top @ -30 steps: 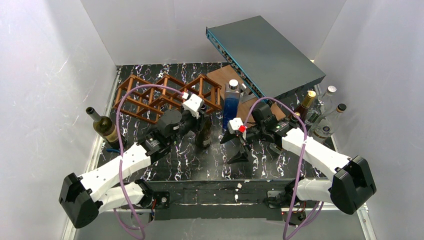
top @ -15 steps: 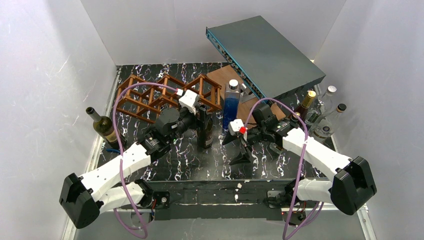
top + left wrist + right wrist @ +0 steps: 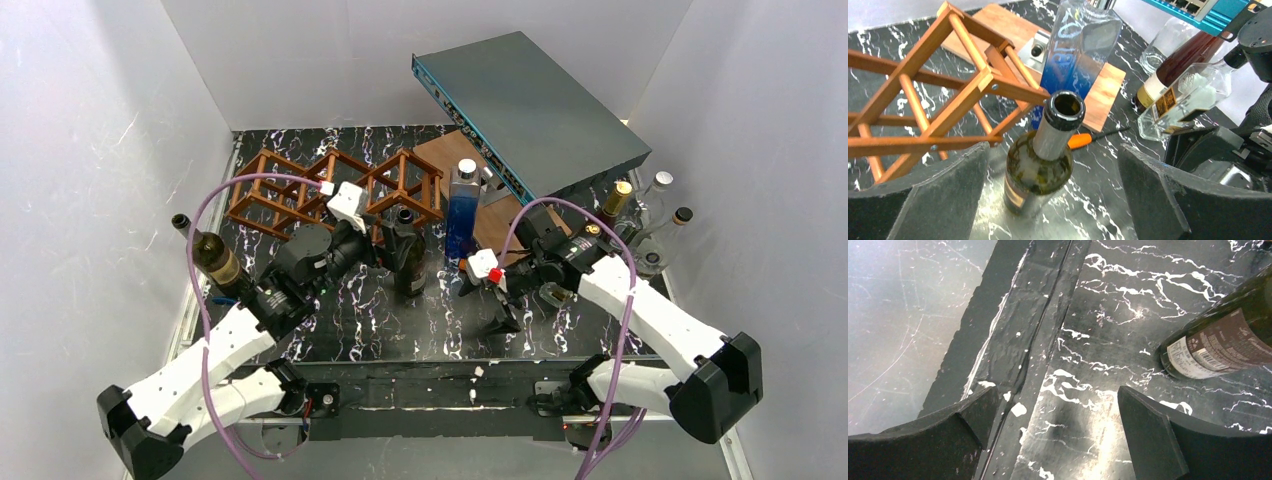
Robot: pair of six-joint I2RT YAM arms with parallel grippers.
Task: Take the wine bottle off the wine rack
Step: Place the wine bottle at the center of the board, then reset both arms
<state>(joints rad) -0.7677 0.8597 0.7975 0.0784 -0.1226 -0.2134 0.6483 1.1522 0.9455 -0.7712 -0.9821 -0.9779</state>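
The wine bottle (image 3: 406,258), dark green with an open mouth, stands upright on the black marbled table just in front of the wine rack (image 3: 335,190). My left gripper (image 3: 385,248) is open right beside it on its left. In the left wrist view the bottle (image 3: 1040,170) stands between and beyond the wide-apart fingers (image 3: 948,190), touching neither, with the reddish-brown rack (image 3: 923,100) at upper left. My right gripper (image 3: 500,312) hangs open over the table to the bottle's right, nothing between its fingers (image 3: 1153,435).
Another green bottle (image 3: 210,255) stands at the far left. A blue-tinted square bottle (image 3: 463,205) and a wooden board (image 3: 440,155) lie behind, under a tilted grey box (image 3: 530,110). Several bottles (image 3: 635,225) crowd the right. An orange-handled screwdriver (image 3: 1083,140) lies by the bottle.
My left gripper has opened, let go of the wine bottle and drawn back to the left. The bottle stays standing. The right gripper has shifted slightly to the right and nearer.
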